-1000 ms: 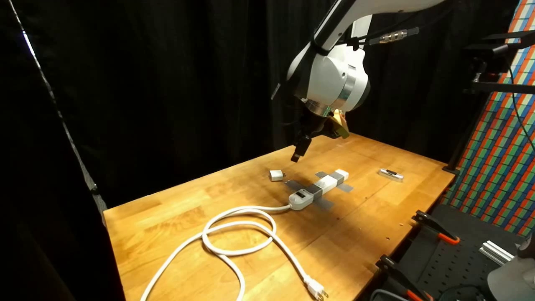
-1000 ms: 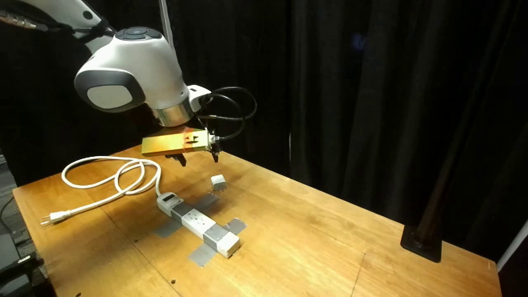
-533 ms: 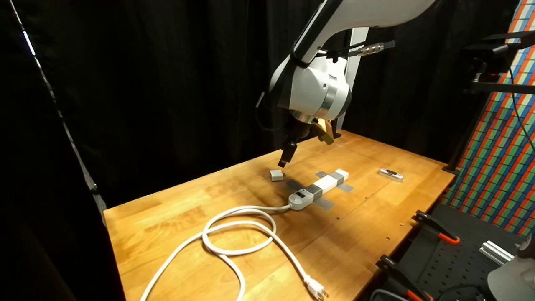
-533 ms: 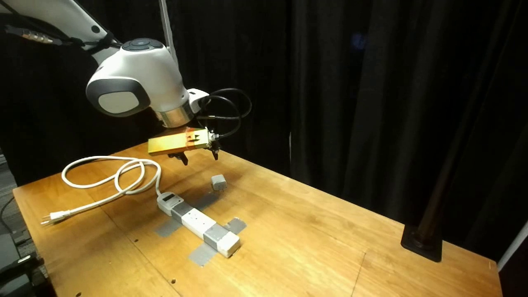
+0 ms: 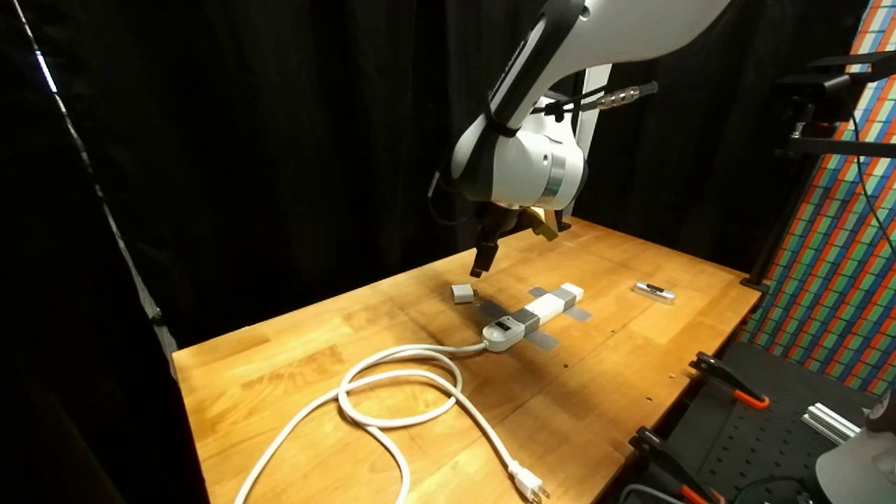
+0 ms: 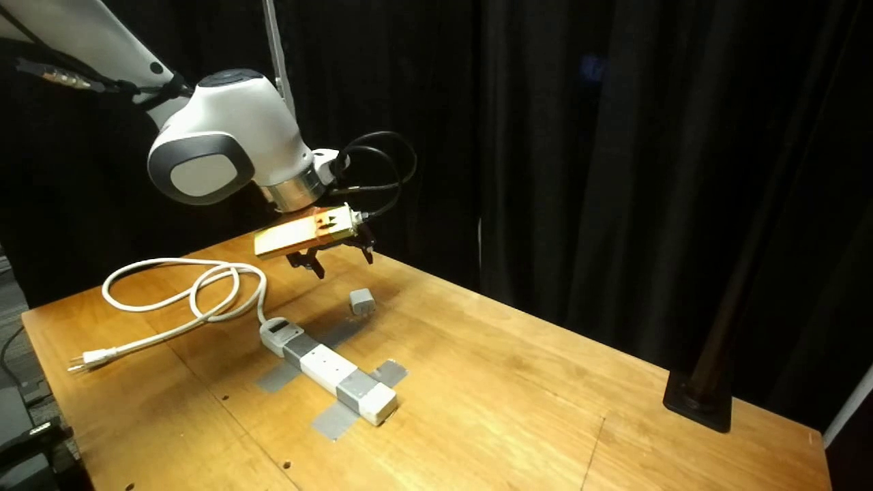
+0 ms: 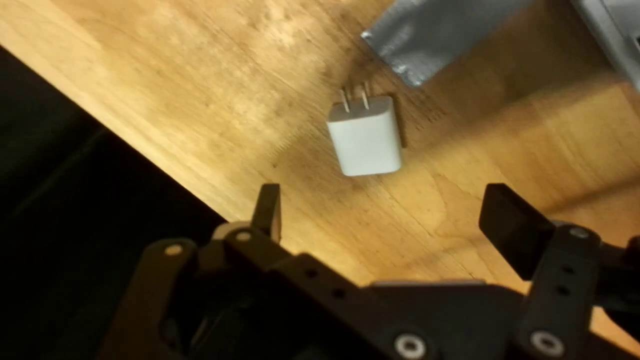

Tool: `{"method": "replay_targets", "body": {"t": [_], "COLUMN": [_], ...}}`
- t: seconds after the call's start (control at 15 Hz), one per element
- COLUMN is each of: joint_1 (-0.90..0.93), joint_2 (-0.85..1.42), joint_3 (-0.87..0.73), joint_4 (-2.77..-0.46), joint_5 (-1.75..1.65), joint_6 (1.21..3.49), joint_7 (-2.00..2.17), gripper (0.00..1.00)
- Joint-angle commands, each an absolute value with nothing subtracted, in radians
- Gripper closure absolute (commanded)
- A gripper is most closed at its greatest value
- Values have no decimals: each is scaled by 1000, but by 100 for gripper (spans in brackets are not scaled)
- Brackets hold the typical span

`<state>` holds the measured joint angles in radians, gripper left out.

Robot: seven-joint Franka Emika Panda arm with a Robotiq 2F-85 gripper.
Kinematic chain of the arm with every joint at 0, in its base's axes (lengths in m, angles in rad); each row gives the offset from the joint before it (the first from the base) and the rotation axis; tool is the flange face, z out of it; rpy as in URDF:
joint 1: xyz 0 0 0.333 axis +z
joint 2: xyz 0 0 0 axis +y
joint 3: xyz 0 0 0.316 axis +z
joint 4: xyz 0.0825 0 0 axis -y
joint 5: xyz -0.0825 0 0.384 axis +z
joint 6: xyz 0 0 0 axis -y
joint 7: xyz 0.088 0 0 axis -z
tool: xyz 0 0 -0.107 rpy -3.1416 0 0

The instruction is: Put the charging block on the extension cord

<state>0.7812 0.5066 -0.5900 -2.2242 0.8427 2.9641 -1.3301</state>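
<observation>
Tabletop, charging block, extension cord cropped

Both exterior views look down at a slant on the counter, far enough back to fit part of the arm. In an exterior view the white cable is up front; in an exterior view the socket strip is nearer. The wrist view looks down past the pincer from close up. All three share the charging block and some counter.
</observation>
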Motion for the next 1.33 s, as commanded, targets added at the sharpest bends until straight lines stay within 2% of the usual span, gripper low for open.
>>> {"method": "replay_targets", "body": {"t": [0.0, 0.2, 0.4, 0.73, 1.0, 1.27], "joint_1": [967, 1140, 1257, 1228, 1152, 1113], "joint_2": [613, 747, 880, 940, 931, 1024], "joint_3": [-794, -981, -1094, -1079, -984, -940], "joint_4": [-2206, -2163, -2108, -1970, -1820, -1661], "joint_5": [671, 548, 465, -48, -387, -363], "joint_6": [2998, 2919, 2816, 2627, 2343, 2044], "joint_7": [-1178, -1043, -935, -541, -334, -417], "gripper": [0, 0, 0, 0, 0, 0]}}
